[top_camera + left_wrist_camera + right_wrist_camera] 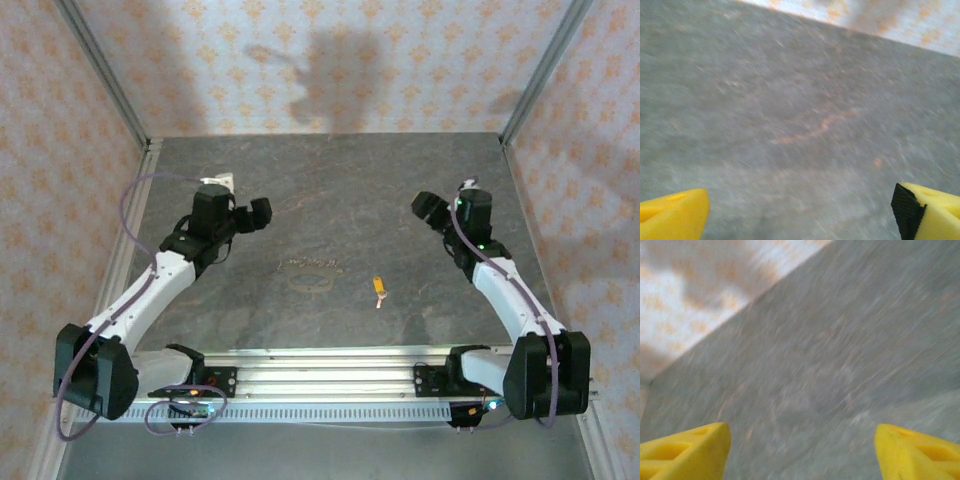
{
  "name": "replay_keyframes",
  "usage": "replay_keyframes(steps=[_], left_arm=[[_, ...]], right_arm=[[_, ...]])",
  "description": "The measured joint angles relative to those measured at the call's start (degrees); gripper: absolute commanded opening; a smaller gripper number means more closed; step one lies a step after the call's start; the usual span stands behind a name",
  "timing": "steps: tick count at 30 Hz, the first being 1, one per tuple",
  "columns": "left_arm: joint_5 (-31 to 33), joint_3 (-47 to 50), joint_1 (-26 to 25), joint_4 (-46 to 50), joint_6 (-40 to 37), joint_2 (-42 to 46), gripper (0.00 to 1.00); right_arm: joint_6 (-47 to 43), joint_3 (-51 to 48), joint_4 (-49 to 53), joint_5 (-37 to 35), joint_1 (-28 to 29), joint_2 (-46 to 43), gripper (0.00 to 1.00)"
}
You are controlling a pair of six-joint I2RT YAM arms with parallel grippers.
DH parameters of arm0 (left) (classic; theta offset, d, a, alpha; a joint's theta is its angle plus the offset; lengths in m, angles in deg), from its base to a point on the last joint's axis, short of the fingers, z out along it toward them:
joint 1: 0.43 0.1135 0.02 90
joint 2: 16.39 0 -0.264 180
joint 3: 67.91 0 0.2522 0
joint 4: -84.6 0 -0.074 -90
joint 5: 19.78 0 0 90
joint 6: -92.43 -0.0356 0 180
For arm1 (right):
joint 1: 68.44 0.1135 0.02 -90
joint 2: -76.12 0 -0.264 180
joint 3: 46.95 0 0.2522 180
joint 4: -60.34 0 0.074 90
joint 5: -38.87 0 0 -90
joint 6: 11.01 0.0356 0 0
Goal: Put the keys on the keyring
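One tiny key [379, 288] with an orange-yellow head lies on the grey table [330, 190], right of centre and toward the near side. Just left of it rests the keyring [310, 276], a faint pale oval loop with small teeth along its far side. My left gripper [262, 213] hovers over the left part of the table, up and to the left of the keyring. In its wrist view the left gripper [800, 215] is open, yellow fingertips [672, 215] wide apart over bare table. My right gripper [428, 208] hangs above and right of the key. The right gripper [802, 452] is open, nothing between its fingers [917, 450].
Patterned orange-and-white walls [350, 60] close in the table at the back and both sides, with metal posts [105, 70] at the corners. An aluminium rail [320, 380] carrying the arm bases runs along the near edge. A small white bracket [218, 180] sits on top of the left gripper.
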Motion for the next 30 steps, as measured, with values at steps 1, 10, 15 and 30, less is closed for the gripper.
replay_keyframes(steps=[1, 10, 15, 30], left_arm=[[-0.11, 0.0, -1.6, 0.87, 1.05, 0.22, 0.96], [0.22, 5.81, -14.56, 2.27, 13.86, 3.13, 0.97], [1.27, 10.19, -19.1, -0.37, 20.15, 2.4, 0.97], [1.18, 11.37, -19.96, -12.15, 26.27, -9.29, 0.99]], right_arm=[[-0.17, 0.0, 0.94, 1.01, 1.75, 0.35, 0.7], [-3.04, -0.52, 6.67, 5.25, 17.92, 7.13, 0.59], [-4.17, -1.73, 7.21, 5.9, 22.34, 9.75, 0.57], [-6.08, -1.77, 5.11, 6.32, 28.68, 18.88, 0.49]])
